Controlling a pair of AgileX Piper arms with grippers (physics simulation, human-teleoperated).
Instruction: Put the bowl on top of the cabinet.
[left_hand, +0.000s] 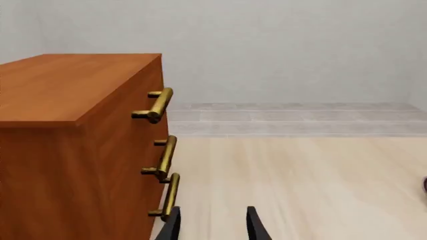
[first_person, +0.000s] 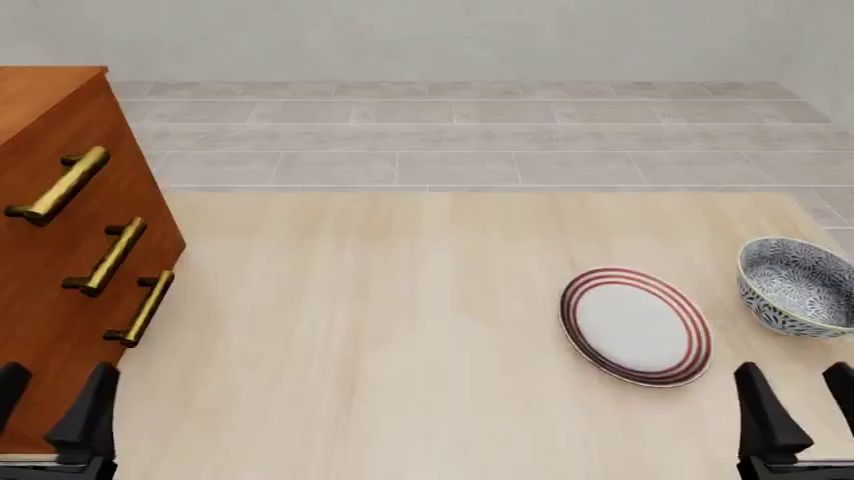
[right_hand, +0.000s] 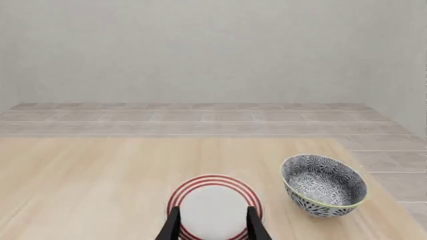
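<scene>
While both grippers sit spread and empty, pickup hasn't started: right gripper (first_person: 798, 405) must reach bowl (first_person: 798, 287), then cabinet (first_person: 54, 190); left gripper (first_person: 51, 405) idle.

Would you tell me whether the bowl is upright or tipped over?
Upright: the bowl rests on its base on the table, opening upward, empty.

The cabinet (first_person: 60, 250) stands at the worktop's (first_person: 374, 330) left edge, its handles (first_person: 107, 258) facing right. Far across on the right lies the plate (first_person: 635, 326), with the bowl (first_person: 798, 287) just beside it, further right near the edge.
</scene>
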